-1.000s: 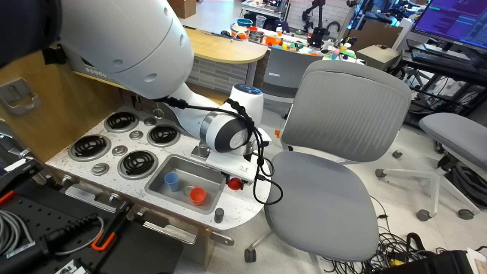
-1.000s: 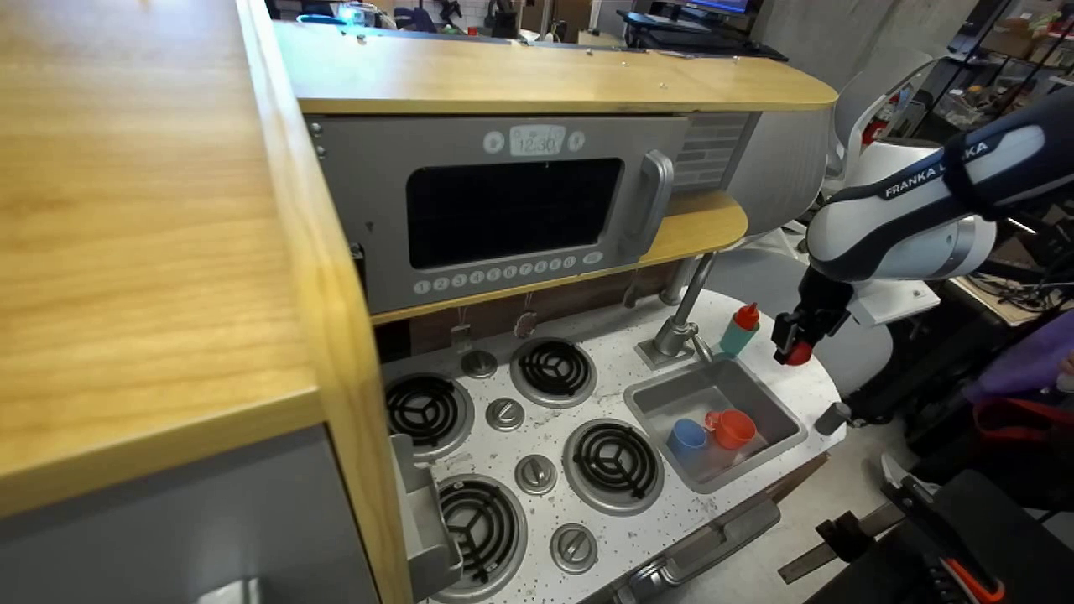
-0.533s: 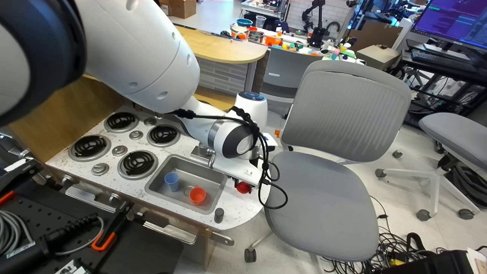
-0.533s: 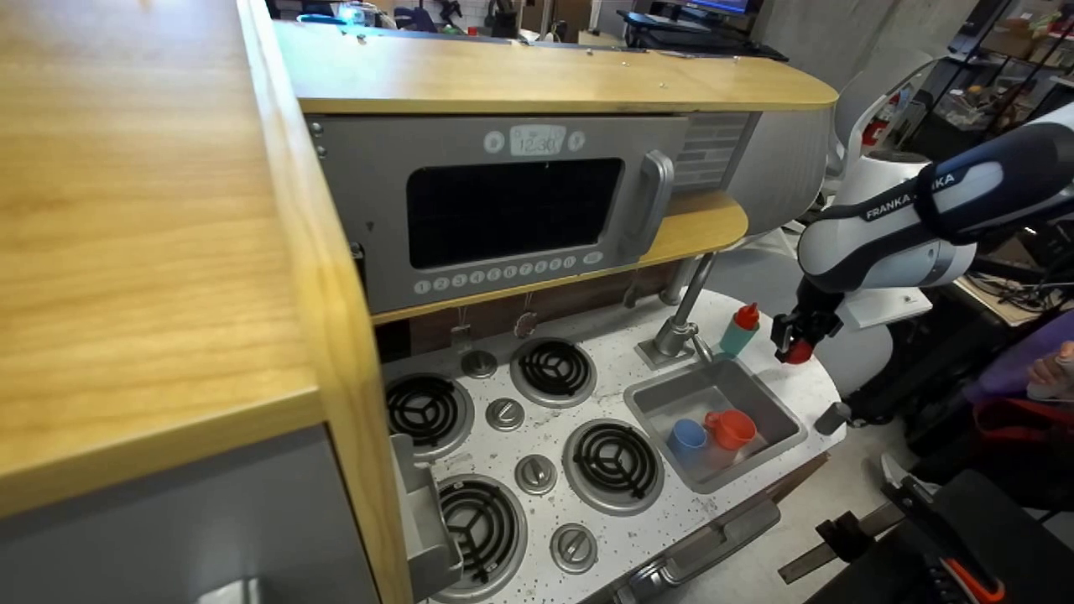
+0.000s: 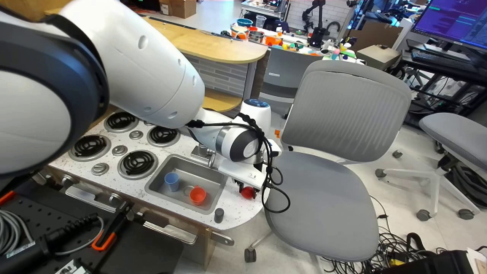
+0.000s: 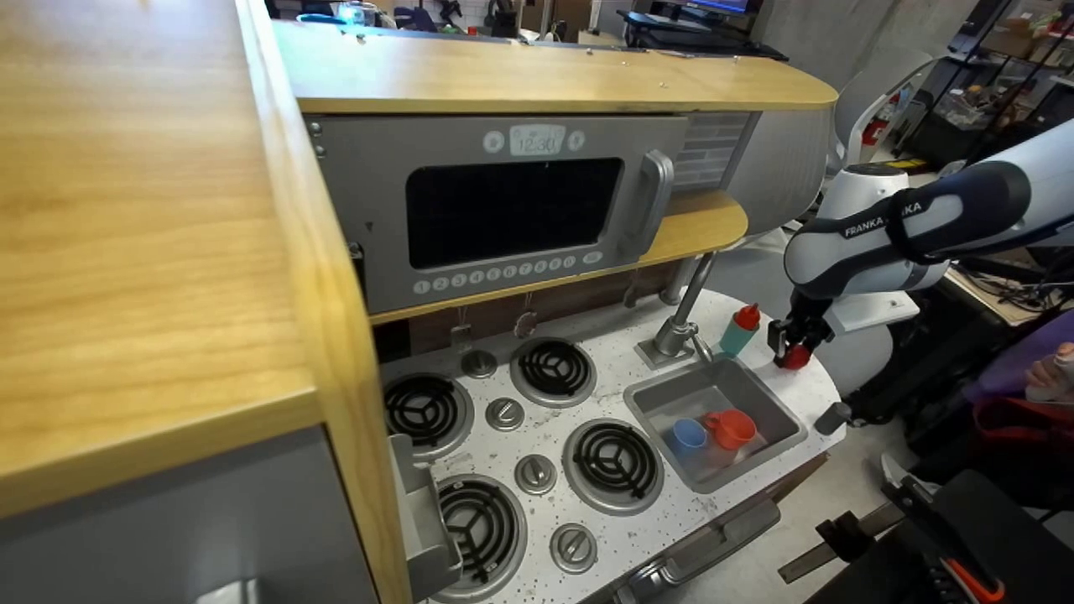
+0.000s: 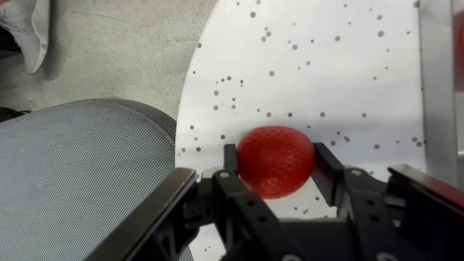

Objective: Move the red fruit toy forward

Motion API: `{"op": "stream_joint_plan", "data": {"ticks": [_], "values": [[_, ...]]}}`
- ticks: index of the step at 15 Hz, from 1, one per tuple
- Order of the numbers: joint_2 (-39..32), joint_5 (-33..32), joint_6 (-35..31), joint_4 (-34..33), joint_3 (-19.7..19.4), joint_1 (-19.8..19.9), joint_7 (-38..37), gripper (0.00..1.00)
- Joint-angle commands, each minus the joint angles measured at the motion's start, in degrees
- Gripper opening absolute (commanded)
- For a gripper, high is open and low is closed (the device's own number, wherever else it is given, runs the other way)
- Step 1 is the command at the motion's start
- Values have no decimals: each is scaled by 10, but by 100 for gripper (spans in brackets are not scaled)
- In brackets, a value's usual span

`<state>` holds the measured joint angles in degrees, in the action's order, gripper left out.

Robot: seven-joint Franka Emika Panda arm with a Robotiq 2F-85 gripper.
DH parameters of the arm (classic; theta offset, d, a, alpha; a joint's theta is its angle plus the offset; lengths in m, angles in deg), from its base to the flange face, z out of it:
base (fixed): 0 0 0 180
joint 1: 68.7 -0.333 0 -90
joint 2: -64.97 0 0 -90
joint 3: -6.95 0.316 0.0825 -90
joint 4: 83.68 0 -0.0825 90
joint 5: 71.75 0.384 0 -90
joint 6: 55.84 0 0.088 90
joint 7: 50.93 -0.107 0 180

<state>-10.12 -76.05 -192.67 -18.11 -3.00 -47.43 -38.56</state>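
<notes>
The red fruit toy (image 7: 274, 163) is round and dimpled, with a strawberry-like skin. My gripper (image 7: 275, 149) is shut on it, one finger pressed on each side. In both exterior views the toy (image 5: 247, 193) (image 6: 795, 357) shows below the gripper, over the rounded end of the white speckled counter (image 5: 240, 209), to the side of the sink. It is at or just above the counter surface; I cannot tell whether it touches. The fingers are partly hidden by the wrist in an exterior view.
A grey sink (image 6: 705, 482) holds a blue cup (image 6: 688, 436) and an orange-red cup (image 6: 735, 429). A faucet (image 6: 675, 335) and a teal bottle with red cap (image 6: 738, 331) stand behind. A dark grey knob (image 5: 219, 215) stands at the front. A grey chair (image 5: 323, 205) adjoins the counter's rounded edge.
My gripper has moved with the red toy away from the sink toward the counter's rounded end, and slightly lower. The toy has stayed between the fingers. The cups have not moved.
</notes>
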Motion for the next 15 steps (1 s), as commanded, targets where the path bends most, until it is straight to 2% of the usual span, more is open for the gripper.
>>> {"op": "stream_joint_plan", "data": {"ticks": [1,4,9,11,15], "values": [[-34,-5,44,-69,-4,3,-7,80],[-17,6,62,-61,-5,6,-33,99],[61,24,47,37,0,15,-56,100],[103,29,36,95,-3,17,-63,100],[182,11,20,205,6,25,6,100]]}}
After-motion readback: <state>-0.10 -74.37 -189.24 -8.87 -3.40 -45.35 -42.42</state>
